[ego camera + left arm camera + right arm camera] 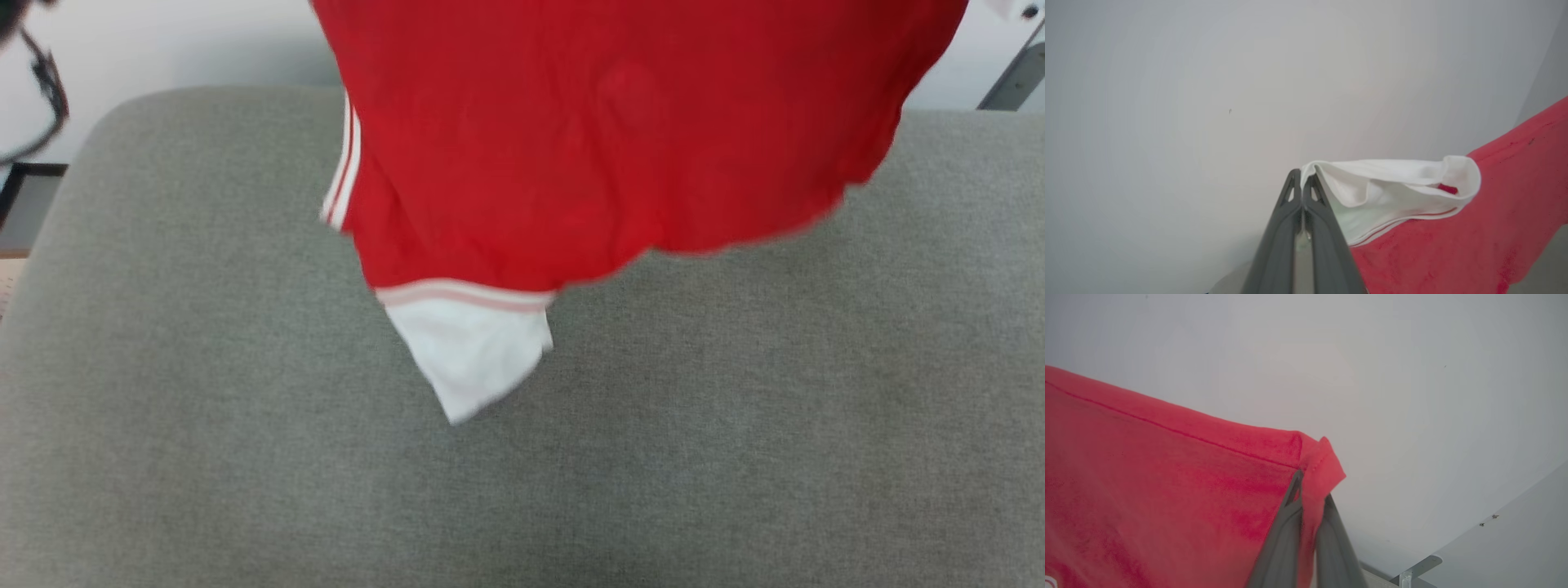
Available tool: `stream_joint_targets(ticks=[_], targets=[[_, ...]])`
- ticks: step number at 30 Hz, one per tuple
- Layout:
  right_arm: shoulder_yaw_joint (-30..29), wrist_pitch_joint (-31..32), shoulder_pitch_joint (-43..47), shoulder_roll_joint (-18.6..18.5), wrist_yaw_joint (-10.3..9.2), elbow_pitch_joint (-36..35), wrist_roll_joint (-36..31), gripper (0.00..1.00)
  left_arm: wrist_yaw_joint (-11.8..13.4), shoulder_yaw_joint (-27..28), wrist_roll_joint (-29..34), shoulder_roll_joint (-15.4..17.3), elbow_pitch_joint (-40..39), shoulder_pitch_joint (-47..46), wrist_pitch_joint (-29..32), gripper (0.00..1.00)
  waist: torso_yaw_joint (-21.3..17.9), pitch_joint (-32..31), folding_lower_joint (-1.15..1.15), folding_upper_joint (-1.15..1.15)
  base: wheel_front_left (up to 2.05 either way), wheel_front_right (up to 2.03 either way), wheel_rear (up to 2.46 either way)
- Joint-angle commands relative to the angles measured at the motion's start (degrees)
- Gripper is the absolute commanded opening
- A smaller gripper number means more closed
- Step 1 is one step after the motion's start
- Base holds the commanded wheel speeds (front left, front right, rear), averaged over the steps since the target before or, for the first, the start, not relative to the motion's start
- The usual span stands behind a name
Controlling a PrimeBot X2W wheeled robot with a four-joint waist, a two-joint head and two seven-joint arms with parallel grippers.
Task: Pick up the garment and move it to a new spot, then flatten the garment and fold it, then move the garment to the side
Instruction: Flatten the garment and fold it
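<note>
Left claw (1303,176) is clamped shut on the garment's (1453,245) white edge and right claw (1310,488) on a red hem corner. Both are thin bites that may slip if the hanging cloth swings. The wrist views give those pinches, while the head view gives the garment hanging over the grey bench (245,425), white flap (473,359) at 6 o'clock.

Site: plain indoor room, bare and sparsely fitted; home or test bay cannot be told.

Evidence: matte white wall (180,49) with no decoration, seen again in both wrist views. Work surface is a wide grey fabric-covered pad (245,425) with a rounded corner, woven like upholstery. Red garment (612,139) with white stripe trim hangs over it. Dark cable (45,90) loops at the room's edge. Grey metal bracket (1414,568) is fixed where two wall planes meet.
</note>
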Motion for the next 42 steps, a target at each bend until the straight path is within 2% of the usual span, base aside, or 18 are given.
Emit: stream_joint_targets(ticks=[1, 6, 11, 18, 20, 23, 28, 33, 38, 40, 42], targets=[[-0.47, -0.67, -0.39, 0.67, -0.09, 0.71, -0.83, 0.0, -0.26, 0.26, 0.52, -0.67, 1.49, -1.31, -1.18, 0.0, -0.36, 0.65, 0.0, 0.0, 0.0, 0.0, 0.0], [-2.74, -3.79, -3.21, 3.39, -0.09, 3.89, -4.09, 0.0, -2.14, 0.61, 2.64, -4.51, 8.61, -6.93, -6.46, 0.0, -1.19, 2.89, 0.0, 0.0, 0.0, 0.0, 0.0], [-4.7, -10.37, -7.6, 5.9, -0.09, 8.22, -9.55, 0.0, -3.18, 0.85, 5.59, -7.66, 15.33, -13.64, -13.67, 0.0, -2.2, 7.25, 0.0, 0.0, 0.0, 0.0, 0.0], [-8.87, -25.14, -15.86, 9.12, -0.09, 15.43, -20.73, 0.0, -2.73, 1.23, 10.68, -11.29, 23.11, -23.9, -27.76, 0.0, -3.45, 15.73, 0.0, 0.0, 0.0, 0.0, 0.0], [-10.79, -30.07, -18.22, 9.62, -0.09, 17.8, -25.12, 0.0, -3.28, 1.22, 11.82, -12.43, 24.5, -26.32, -32.29, 0.0, -3.44, 17.98, 0.0, 0.0, 0.0, 0.0, 0.0], [-14.32, -34.59, -20.58, 10.39, -0.09, 20.8, -31.72, 0.0, -3.76, 1.79, 13.41, -13.49, 25.85, -28.95, -35.93, 0.0, -3.21, 20.71, 0.0, 0.0, 0.0, 0.0, 0.0], [-20.61, -36.03, -20.27, 11.1, -0.09, 21.12, -41.77, 0.0, -3.98, 4.15, 16.88, -13.94, 23.34, -28.52, -36.6, 0.0, -2.27, 23.94, 0.0, 0.0, 0.0, 0.0, 0.0], [-23.38, -36.11, -16.25, 12.52, -0.09, 22.85, -45.8, 0.0, -4.9, 5.8, 17.66, -14.12, 23.84, -23.0, -36.61, 0.0, -1.57, 24.01, 0.0, 0.0, 0.0, 0.0, 0.0], [-23.3, -36.13, -12.09, 13.61, -0.09, 27.17, -46.17, 0.0, -6.35, 1.94, 15.74, -15.84, 27.68, -16.39, -34.99, 0.0, -0.68, 21.99, 0.0, 0.0, 0.0, 0.0, 0.0], [-22.51, -35.95, -9.89, 14.63, -0.09, 29.01, -44.37, 0.0, -6.31, -1.01, 12.8, -16.39, 26.38, -12.32, -30.48, 0.0, -0.52, 20.75, 0.0, 0.0, 0.0, 0.0, 0.0], [-20.66, -34.96, -7.57, 15.44, -0.09, 30.36, -42.88, 0.0, -6.3, -3.89, 8.76, -15.31, 23.18, -9.28, -25.86, 0.0, -0.35, 19.29, 0.0, 0.0, 0.0, 0.0, 0.0]])
